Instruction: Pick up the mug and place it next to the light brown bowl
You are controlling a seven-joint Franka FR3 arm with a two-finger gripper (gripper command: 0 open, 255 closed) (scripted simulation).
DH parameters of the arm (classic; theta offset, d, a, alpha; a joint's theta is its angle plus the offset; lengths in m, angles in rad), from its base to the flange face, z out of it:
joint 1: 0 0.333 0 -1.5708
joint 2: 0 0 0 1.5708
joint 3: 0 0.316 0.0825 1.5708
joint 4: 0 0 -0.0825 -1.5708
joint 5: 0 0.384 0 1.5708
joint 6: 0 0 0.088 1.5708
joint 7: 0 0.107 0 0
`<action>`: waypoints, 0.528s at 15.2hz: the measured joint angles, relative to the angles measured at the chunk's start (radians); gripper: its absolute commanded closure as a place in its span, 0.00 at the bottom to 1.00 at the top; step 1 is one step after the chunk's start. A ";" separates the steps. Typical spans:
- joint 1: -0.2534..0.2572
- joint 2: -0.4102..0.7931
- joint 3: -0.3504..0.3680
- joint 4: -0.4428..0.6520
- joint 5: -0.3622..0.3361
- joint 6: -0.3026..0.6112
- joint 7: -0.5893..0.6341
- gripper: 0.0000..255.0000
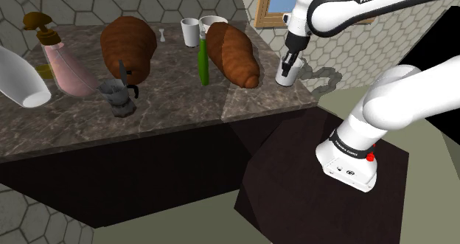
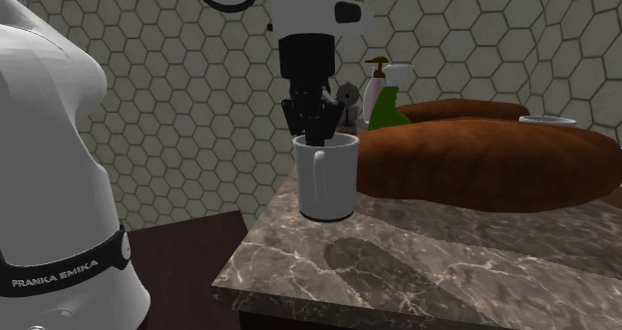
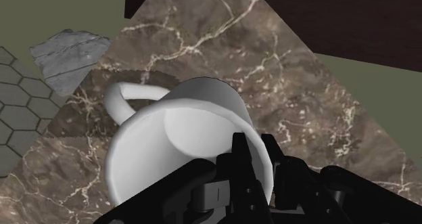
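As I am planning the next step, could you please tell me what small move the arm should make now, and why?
Probably a short, straight lift. The pincer appears shut on the rim of the white mug, one finger inside it, while the mug is held just above the veined counter near its corner.

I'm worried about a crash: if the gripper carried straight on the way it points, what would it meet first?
The white mug. The gripper points straight down at its rim, tip inside the opening, so it would probably meet the mug's inner bottom before the marbled counter; depth inside is unclear.
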 measured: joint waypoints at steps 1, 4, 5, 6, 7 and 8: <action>0.001 -0.003 0.000 0.013 0.001 -0.017 -0.001 1.00; -0.002 -0.033 -0.003 0.039 0.001 -0.071 -0.011 1.00; 0.000 -0.041 -0.001 0.045 0.004 -0.086 -0.009 1.00; 0.002 -0.042 0.001 0.059 0.006 -0.101 -0.008 1.00; 0.003 -0.049 0.003 0.069 0.008 -0.117 -0.008 1.00; 0.002 -0.054 0.002 0.080 0.007 -0.134 -0.012 1.00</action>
